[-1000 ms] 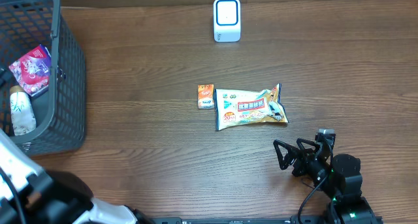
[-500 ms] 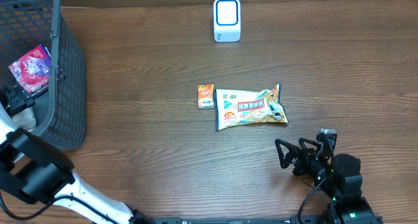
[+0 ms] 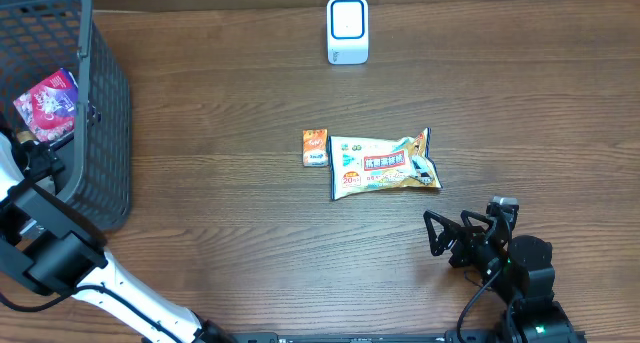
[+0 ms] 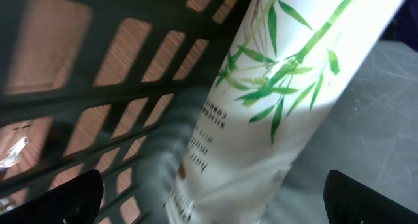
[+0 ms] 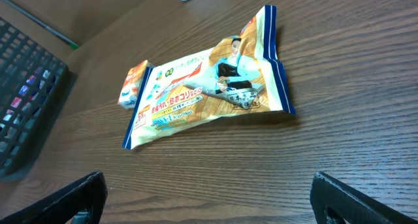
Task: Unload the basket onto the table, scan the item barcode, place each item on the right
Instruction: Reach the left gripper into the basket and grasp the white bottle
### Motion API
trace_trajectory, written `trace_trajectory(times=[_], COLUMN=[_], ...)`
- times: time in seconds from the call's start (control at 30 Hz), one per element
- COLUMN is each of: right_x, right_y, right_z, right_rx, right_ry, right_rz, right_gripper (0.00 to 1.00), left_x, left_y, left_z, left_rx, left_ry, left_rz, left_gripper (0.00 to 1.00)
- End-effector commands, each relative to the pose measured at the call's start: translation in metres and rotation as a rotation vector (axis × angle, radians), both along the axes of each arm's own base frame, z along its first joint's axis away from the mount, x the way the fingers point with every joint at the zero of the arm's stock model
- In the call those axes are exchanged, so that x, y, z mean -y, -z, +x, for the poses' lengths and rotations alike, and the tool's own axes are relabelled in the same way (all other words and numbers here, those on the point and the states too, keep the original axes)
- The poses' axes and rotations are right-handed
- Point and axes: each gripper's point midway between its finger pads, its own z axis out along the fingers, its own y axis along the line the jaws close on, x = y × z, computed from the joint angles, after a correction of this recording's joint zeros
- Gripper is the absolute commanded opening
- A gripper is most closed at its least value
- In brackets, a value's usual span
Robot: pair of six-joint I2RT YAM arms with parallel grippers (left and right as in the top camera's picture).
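Only the left wrist view shows the bottle (image 4: pixel 281 87): white, printed with green bamboo leaves, tilted against the basket (image 4: pixel 85 96) wall, just ahead of the left gripper (image 4: pixel 219 199), whose jaws are spread wide and hold nothing. Overhead, the arm hides it. Only the overhead view shows the whole scanner (image 3: pixel 347 30). The right gripper (image 3: pixel 452 235) rests open near the bag (image 3: pixel 385 164) and box (image 3: pixel 316 147).
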Motion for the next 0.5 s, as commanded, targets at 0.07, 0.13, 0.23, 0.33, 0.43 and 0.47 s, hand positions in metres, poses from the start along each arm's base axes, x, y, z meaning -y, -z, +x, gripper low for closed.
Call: trace_trajectory(times=[0.07, 0.13, 0.23, 0.33, 0.43, 0.47], right_x=[0.004, 0.005, 0.005, 0.005, 0.005, 0.005], right_y=[-0.007, -0.006, -0.006, -0.006, -0.006, -0.006], right_z=[0.003, 0.003, 0.004, 0.004, 0.003, 0.003], right_rx=[0.015, 0.014, 0.015, 0.015, 0.014, 0.014], right_ry=[0.026, 0.027, 0.028, 0.028, 0.027, 0.027], right_rz=[-0.017, -0.017, -0.018, -0.017, -0.017, -0.017], right_gripper=[1.0, 1.0, 1.0, 1.0, 1.0, 1.0], left_x=[0.01, 0.013, 0.017, 0.02, 0.021, 0.022], left_y=[0.029, 0.037, 0.045, 0.049, 0.049, 0.049], left_z=[0.009, 0.01, 0.012, 0.013, 0.011, 0.011], left_rx=[0.002, 0.002, 0.009, 0.017, 0.011, 0.009], left_ry=[0.038, 0.04, 0.04, 0.03, 0.029, 0.029], left_rz=[-0.077, -0.1, -0.13, -0.149, -0.155, -0.157], left_gripper=[0.98, 0.93, 0.8, 0.65, 0.51, 0.48])
